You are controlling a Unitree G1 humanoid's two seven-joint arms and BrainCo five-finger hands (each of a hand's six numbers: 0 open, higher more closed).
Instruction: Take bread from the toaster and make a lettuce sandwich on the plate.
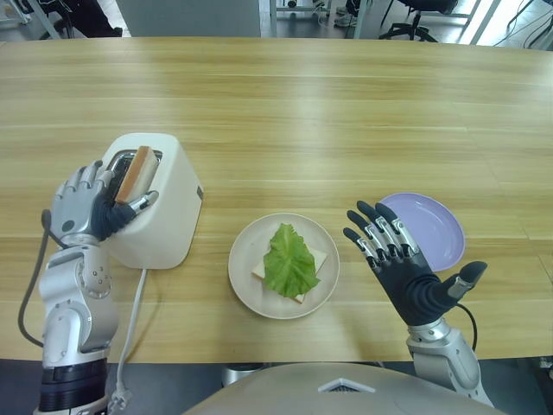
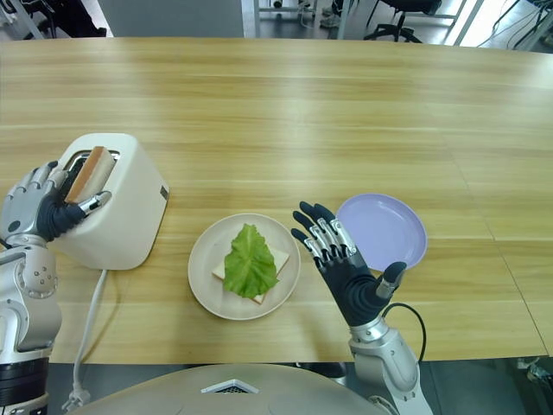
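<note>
Wooden table [image 1: 346, 130], toaster [image 1: 168, 207] bread [image 1: 136, 171] within left hand [image 1: 86, 206]

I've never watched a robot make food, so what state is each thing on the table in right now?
toaster: upright, one slice in its slot.
toast slice: standing in the toaster, not yet gripped by the left hand.
cream plate: holds the bottom slice.
lettuce: lying flat on the bottom slice.
purple plate: empty.
right hand: open, holding nothing.
</note>
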